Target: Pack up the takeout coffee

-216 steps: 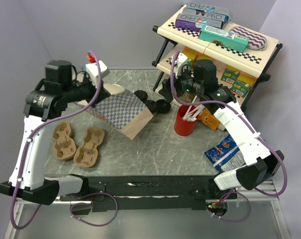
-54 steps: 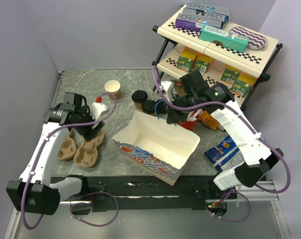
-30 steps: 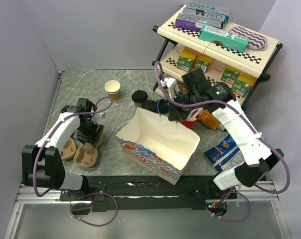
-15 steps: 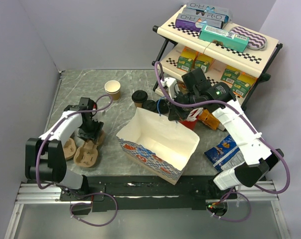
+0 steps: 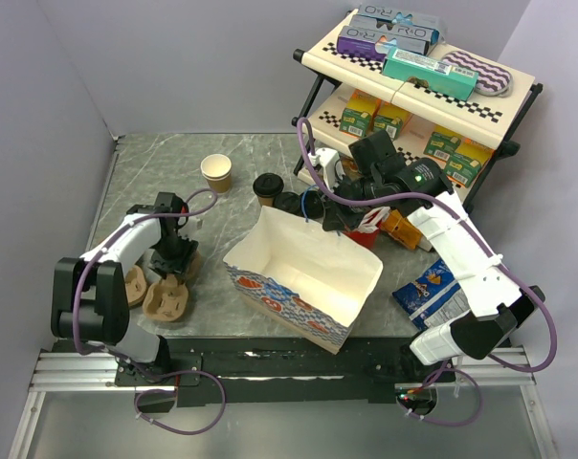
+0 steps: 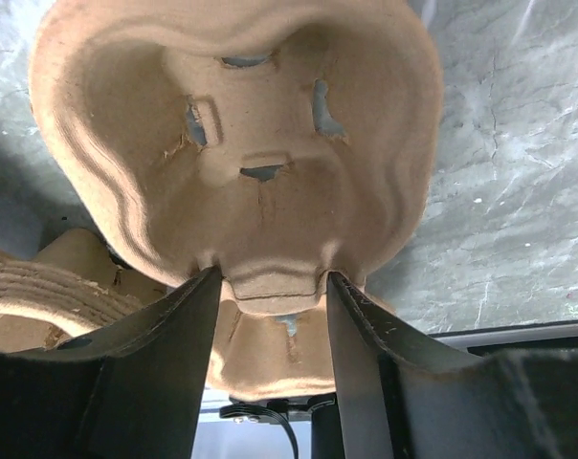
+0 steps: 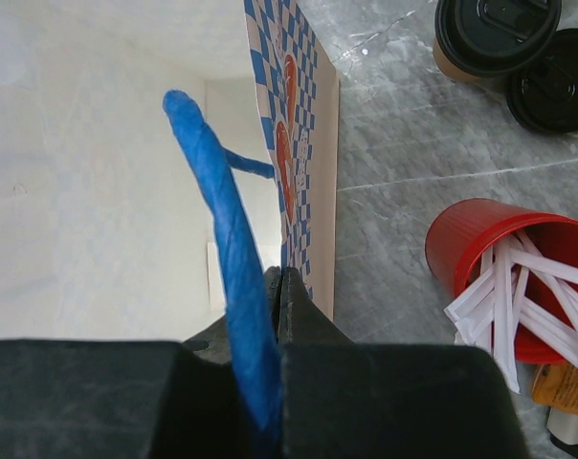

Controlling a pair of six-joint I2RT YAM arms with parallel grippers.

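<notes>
the left pincer (image 6: 269,277) grips the narrow waist of a pulp cup carrier (image 6: 241,143) lying on the desk (image 5: 165,172), and its fingers seem pressed against both sides. the right pincer (image 7: 279,279) is clenched on the rim of the open paper bag (image 5: 281,298) by its blue handle. just beyond the bag, outside it, a lidded coffee cup (image 5: 267,186) stands beside another lidded cup (image 5: 290,204).

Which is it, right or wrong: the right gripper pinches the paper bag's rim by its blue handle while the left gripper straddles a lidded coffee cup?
Partly wrong: the left gripper straddles the waist of a pulp cup carrier, not a lidded cup, as the left wrist view shows. The right gripper does pinch the rim of the paper bag by the blue handle.
</notes>
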